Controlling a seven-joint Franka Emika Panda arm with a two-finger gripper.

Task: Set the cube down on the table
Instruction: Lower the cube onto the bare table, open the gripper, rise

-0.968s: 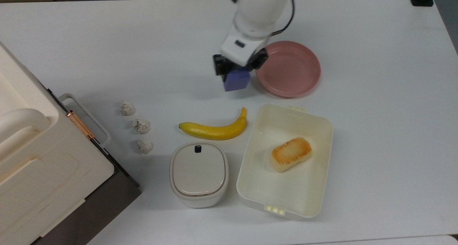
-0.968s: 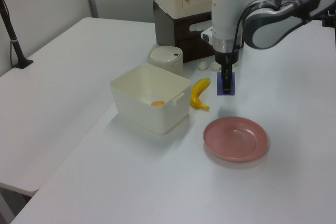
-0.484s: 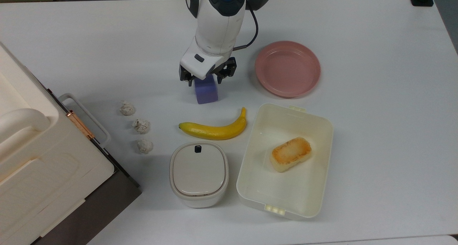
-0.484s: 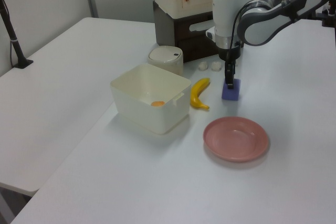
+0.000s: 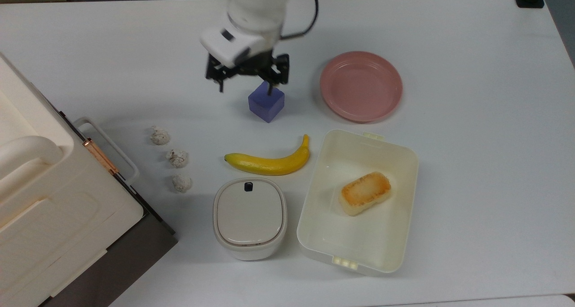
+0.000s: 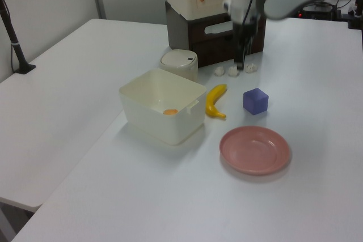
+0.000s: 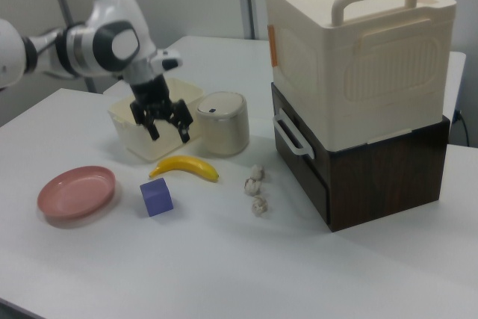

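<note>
- The gripper (image 7: 166, 128) hangs above the cube (image 5: 266, 102) with its fingers spread wide and nothing between them; in the right view it sits clearly higher than the cube's top face.
- The cube rests flat on the table (image 5: 471, 118), free of the arm, so the placing looks done.
- Judged risk: in the top view one fingertip (image 5: 269, 91) overlaps the cube's upper edge, so a sideways sweep at low height could clip it and skid it.
- Beside the cube, toward the top view's right, lies the pink plate (image 5: 361, 85); a nudge that way could push the cube against its rim.
- Below the cube in the top view lies the banana (image 5: 269, 161), near but apart; a knock could roll it.
</note>
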